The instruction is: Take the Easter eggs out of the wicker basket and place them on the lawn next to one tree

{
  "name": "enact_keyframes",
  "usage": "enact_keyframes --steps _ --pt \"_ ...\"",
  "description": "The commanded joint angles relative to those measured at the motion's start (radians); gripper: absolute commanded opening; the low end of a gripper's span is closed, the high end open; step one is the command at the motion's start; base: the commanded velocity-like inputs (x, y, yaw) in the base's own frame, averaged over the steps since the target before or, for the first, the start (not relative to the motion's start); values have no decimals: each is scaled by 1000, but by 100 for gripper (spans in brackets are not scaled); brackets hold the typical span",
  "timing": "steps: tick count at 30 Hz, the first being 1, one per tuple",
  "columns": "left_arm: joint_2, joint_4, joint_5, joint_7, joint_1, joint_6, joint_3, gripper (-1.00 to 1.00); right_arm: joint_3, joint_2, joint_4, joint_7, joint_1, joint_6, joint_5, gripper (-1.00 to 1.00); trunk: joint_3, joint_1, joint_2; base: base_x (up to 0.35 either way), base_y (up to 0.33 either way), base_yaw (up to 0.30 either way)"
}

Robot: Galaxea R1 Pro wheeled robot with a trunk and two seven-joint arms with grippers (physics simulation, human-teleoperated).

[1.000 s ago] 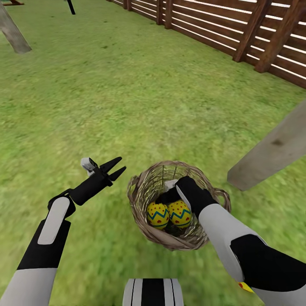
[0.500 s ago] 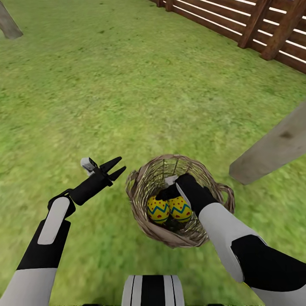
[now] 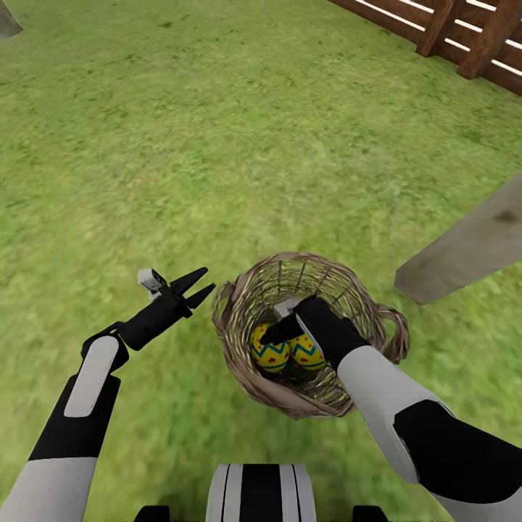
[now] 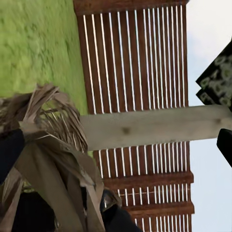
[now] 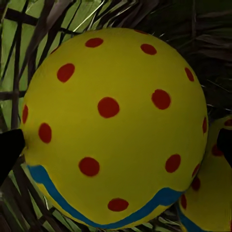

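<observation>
The wicker basket [image 3: 243, 355] stands on the lawn [image 3: 217, 145] just in front of me. Two Easter eggs [image 3: 269, 353] [image 3: 310, 352] lie side by side in it, yellow with blue zigzags and red dots. My right gripper [image 3: 272, 335] reaches down into the basket over them. In the right wrist view it [image 5: 117, 145] is open, a fingertip [image 5: 9, 151] on each side of one egg [image 5: 116, 87], with a second egg [image 5: 208, 198] beside it. My left gripper [image 3: 197, 285] hangs open and empty left of the basket. A tree trunk [image 3: 464, 250] leans at the right.
A brown slat fence [image 3: 464, 36] runs along the far right. Another trunk base [image 3: 6, 20] shows at the far left corner. The left wrist view shows the basket rim [image 4: 48, 121], the pale trunk [image 4: 154, 126], the fence [image 4: 135, 53] and dark leaf panels [image 4: 217, 77].
The head view has shifted, so fence and far trunk slid up and out. My right gripper has sunk deeper into the basket onto the eggs. The left arm has stayed put.
</observation>
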Motion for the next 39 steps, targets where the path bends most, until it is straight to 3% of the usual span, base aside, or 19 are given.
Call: enact_keyframes --steps 1,10,12,17,23,24,25,31,39 --pt "0 0 2 -1 0 6 1 100 1 0 -4 10 0 2 11 100 -5 0 0 0 0 0" --pt "0 0 2 -1 0 6 1 100 1 0 -8 50 0 4 12 100 -39 4 -3 0 0 0" --pt "11 -2 13 -13 11 2 13 100 -2 -12 -37 52 -2 16 14 100 -39 4 -2 0 0 0" --pt "20 -1 37 -37 40 5 39 100 -6 -18 -32 50 -2 31 -27 100 -39 4 -2 0 0 0" --pt "35 -1 61 -60 71 5 74 100 -7 -13 -32 48 -2 33 -23 100 -39 4 -2 0 0 0" --pt "35 -1 61 -60 71 6 79 100 -7 -13 -31 48 -2 33 -22 -100 -39 4 -2 0 0 0" --pt "35 -1 61 -60 71 5 108 100 -7 -13 71 48 -2 33 12 -100 -39 4 -2 0 0 0" --pt "35 -2 61 -60 72 6 108 100 -7 -12 70 49 -2 33 12 -100 -39 4 -2 0 0 0" --pt "35 -2 61 -60 72 6 108 100 -7 -12 69 51 -2 33 12 -100 -8 0 -1 0 0 0"
